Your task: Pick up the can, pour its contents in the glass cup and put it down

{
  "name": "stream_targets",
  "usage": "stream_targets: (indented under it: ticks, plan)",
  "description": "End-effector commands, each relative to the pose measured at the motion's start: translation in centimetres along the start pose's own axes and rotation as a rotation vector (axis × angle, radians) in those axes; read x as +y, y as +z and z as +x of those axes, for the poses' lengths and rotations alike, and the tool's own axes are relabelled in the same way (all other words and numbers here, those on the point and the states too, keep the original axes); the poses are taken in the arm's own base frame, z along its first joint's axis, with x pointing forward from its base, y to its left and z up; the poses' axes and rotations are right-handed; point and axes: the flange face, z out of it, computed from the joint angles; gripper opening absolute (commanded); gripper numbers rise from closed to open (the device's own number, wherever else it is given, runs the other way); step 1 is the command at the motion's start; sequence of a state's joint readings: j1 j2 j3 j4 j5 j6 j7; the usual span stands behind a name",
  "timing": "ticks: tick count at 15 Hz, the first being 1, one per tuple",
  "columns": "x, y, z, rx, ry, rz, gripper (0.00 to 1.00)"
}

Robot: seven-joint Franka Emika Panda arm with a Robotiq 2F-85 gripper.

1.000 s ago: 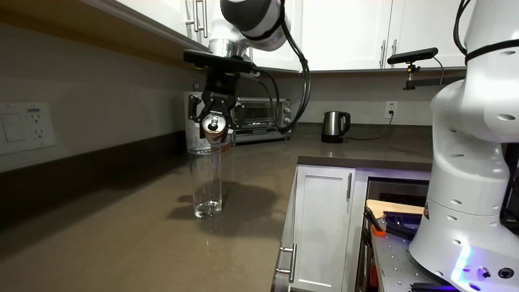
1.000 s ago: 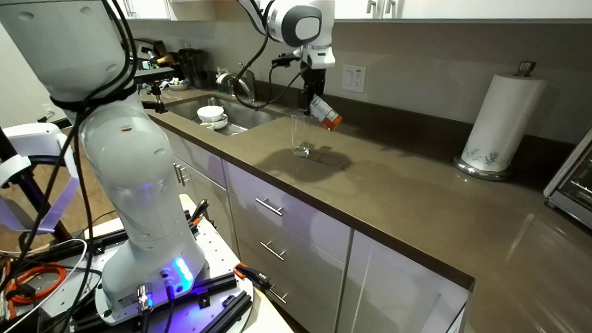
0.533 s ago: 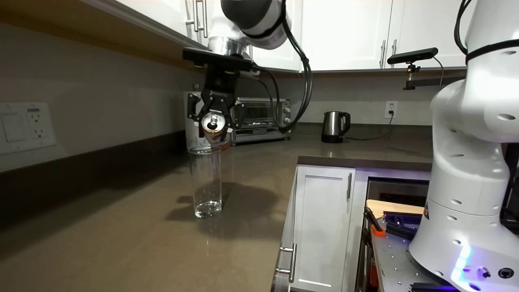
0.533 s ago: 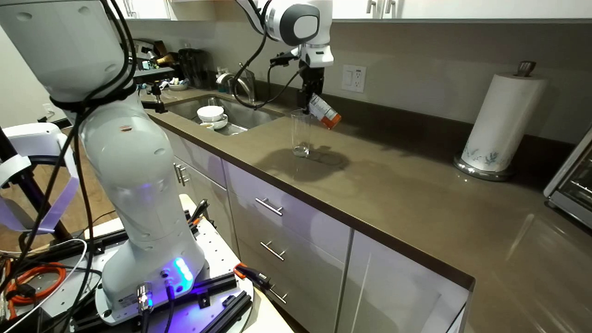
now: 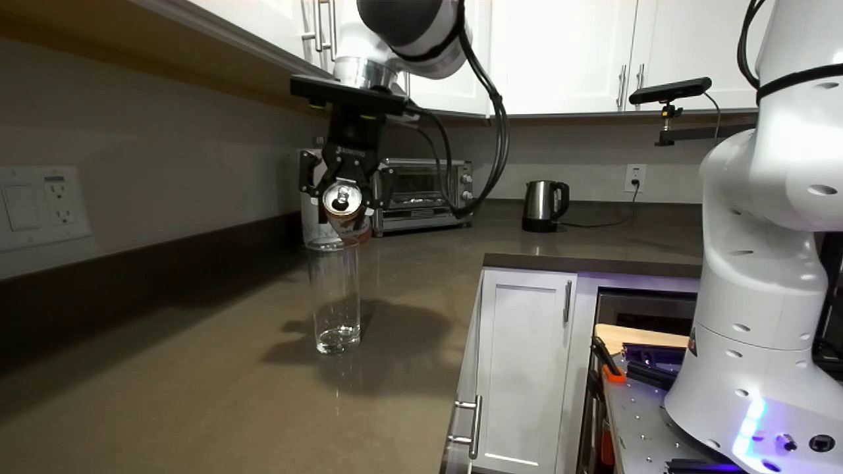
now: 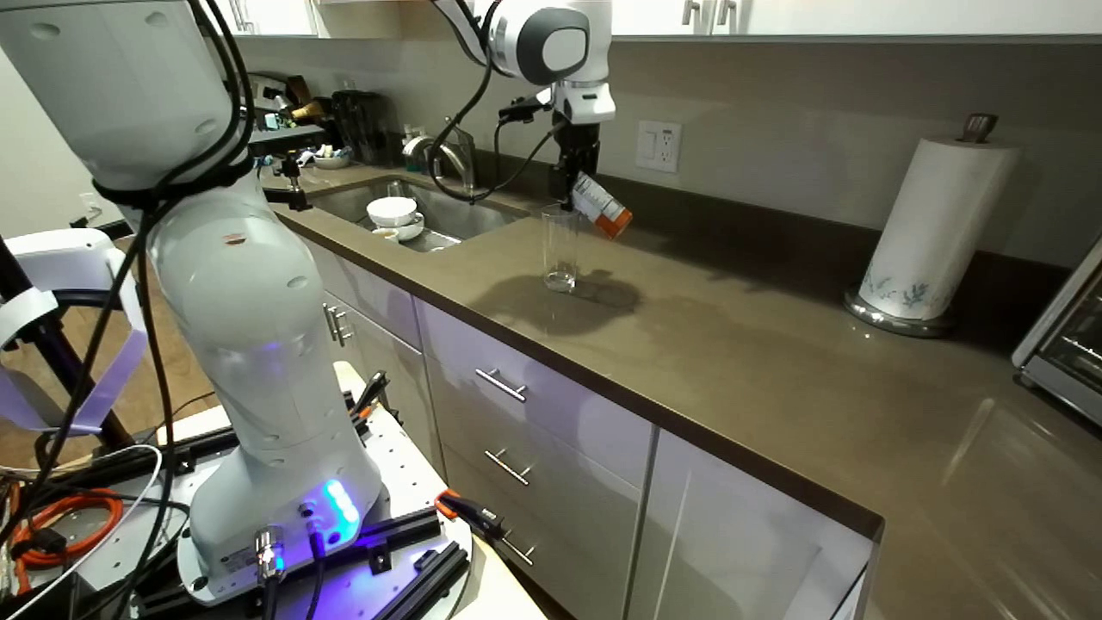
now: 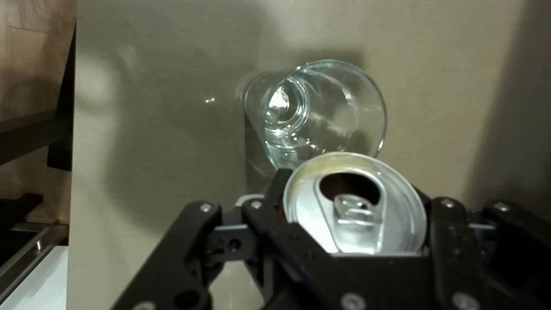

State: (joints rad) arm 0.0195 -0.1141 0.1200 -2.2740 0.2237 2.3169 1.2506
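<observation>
My gripper point(image 7: 349, 189) is shut on the can point(image 5: 342, 199), gripping it near the silver top. The can hangs tilted, its open end higher than its orange base and leaning toward the glass cup's side. In an exterior view the can's label point(image 6: 598, 202) shows white with an orange end. Clear and straight-sided, the glass cup point(image 5: 336, 296) stands upright on the counter, just below the can's level. From the wrist, the can's top point(image 7: 387, 219) overlaps the near rim of the glass cup point(image 7: 327, 112). Whether they touch, I cannot tell. Nothing is seen flowing from the can's opening.
Behind the can are a toaster oven point(image 5: 425, 194) and a paper-towel roll point(image 6: 934, 228). A kettle point(image 5: 543, 204) stands farther back. The sink point(image 6: 448, 222) with white bowls point(image 6: 392, 211) lies beyond the glass. A wall cabinet point(image 5: 197, 52) overhangs the counter point(image 5: 230, 395).
The gripper with the can has shifted slightly, to the left in both exterior views. The can stays tilted, in the same grip. The glass cup has not moved.
</observation>
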Motion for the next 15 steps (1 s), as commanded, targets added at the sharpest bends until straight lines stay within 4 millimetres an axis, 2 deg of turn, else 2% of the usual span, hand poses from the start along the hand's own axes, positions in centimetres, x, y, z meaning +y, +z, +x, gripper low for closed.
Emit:
stream_targets:
  ticks: [1,15]
  plan:
    - [0.45,-0.69,-0.75,0.047,0.009,0.038,0.28]
    - [0.46,-0.12,-1.41,0.108,-0.005,0.059,0.28]
